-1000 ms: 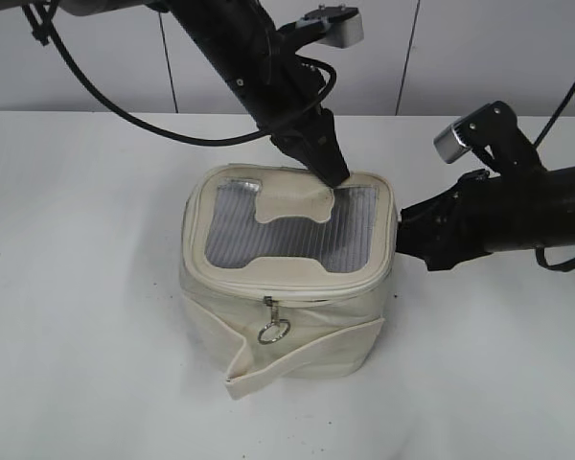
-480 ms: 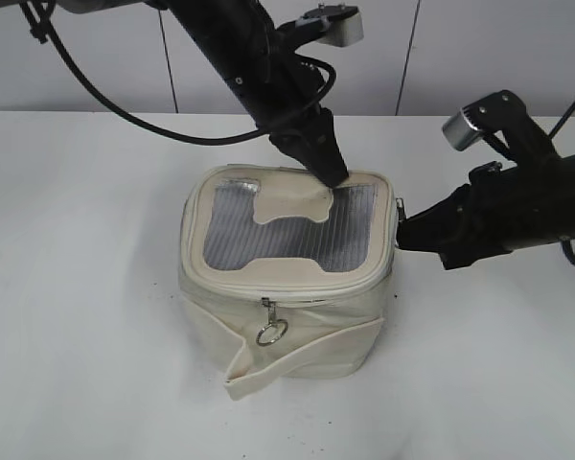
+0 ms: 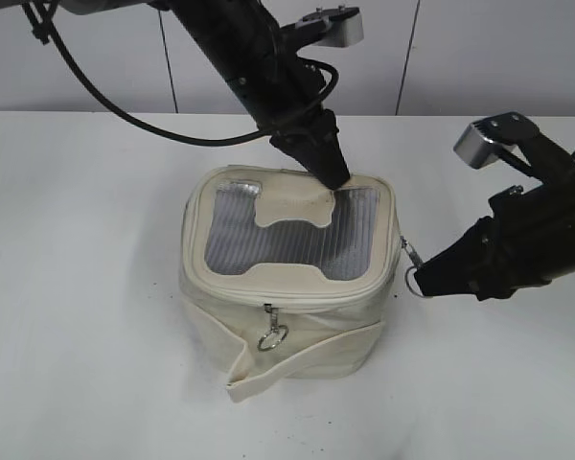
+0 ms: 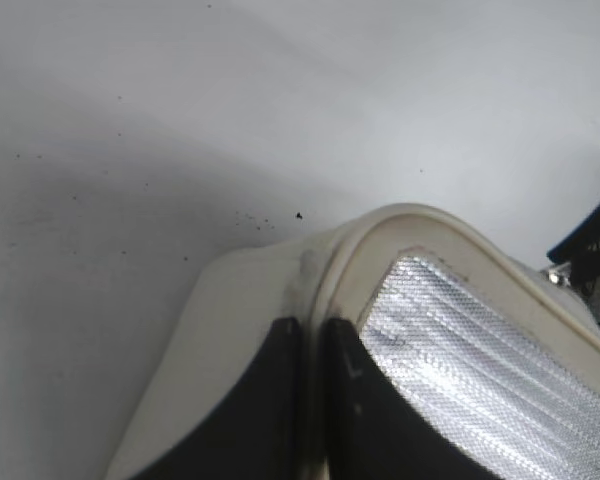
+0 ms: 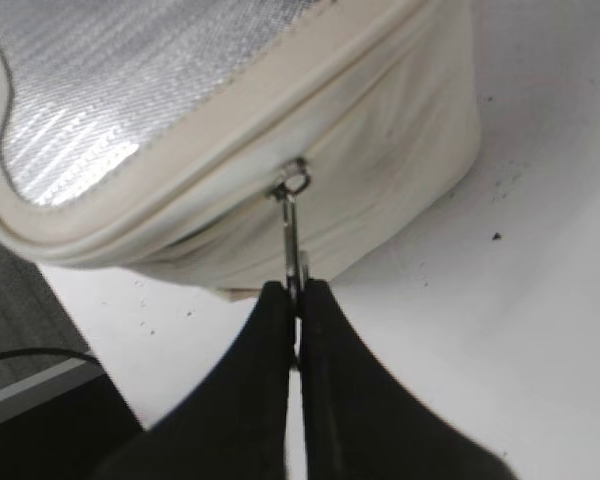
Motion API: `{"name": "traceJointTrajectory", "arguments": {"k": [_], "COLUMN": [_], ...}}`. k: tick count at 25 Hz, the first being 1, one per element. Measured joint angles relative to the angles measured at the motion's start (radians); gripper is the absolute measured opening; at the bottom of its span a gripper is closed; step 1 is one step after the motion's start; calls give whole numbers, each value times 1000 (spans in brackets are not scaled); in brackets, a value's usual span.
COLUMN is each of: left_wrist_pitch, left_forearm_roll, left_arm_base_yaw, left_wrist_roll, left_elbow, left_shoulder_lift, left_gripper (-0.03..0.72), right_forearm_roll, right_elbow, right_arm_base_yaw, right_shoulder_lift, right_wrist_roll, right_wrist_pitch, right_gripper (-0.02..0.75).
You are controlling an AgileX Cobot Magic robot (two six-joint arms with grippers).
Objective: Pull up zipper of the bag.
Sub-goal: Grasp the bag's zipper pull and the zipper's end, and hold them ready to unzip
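Observation:
The cream bag (image 3: 297, 321) stands mid-table with its grey mesh window (image 3: 287, 240) facing up. Its zipper (image 3: 297, 293) runs round the lid rim. My left gripper (image 3: 333, 178) comes down on the lid's rear edge; in the left wrist view the gripper (image 4: 313, 335) is shut, pinching the lid rim (image 4: 340, 260). At the bag's right side my right gripper (image 3: 420, 281) is shut on a silver zipper pull (image 5: 292, 235), stretched taut away from the track. In the right wrist view its tips (image 5: 298, 292) clamp the pull's lower end. A second pull with a ring (image 3: 273, 335) hangs at the front.
The bag's loose cream strap (image 3: 302, 357) lies folded along its front base. White tabletop (image 3: 86, 287) surrounds the bag, with a grey wall (image 3: 460, 57) behind. The left arm's cable (image 3: 125, 110) loops above the table's back left.
My right gripper shut on the side zipper pull and moved toward the front along the bag's right side, drawing the pull outward. The left gripper stayed on the lid.

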Motion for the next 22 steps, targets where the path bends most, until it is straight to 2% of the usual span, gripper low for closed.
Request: {"name": "traceJointTrajectory", "arguments": {"k": [5, 8, 12, 18, 22], "left_wrist_pitch": [5, 6, 16, 47, 55], "left_forearm_roll": [-3, -2, -2, -4, 7], "left_arm_base_yaw": [-3, -3, -3, -4, -5], "left_wrist_roll": [-19, -26, -37, -42, -42], "left_elbow": [0, 0, 0, 0, 1], "left_shoulder_lift": [0, 0, 0, 0, 0], "left_gripper": [36, 36, 36, 36, 36], "right_forearm_roll": [-87, -115, -166, -158, -123], "right_elbow": [-7, -8, -8, -12, -54], "right_arm_base_yaw": [4, 41, 170, 423, 513], "right_shoulder_lift": [-32, -42, -47, -47, -24], "right_wrist_roll": [118, 161, 249, 305, 314], "right_wrist_pitch": [112, 152, 155, -4, -78], "right_gripper": [6, 6, 6, 6, 7]}}
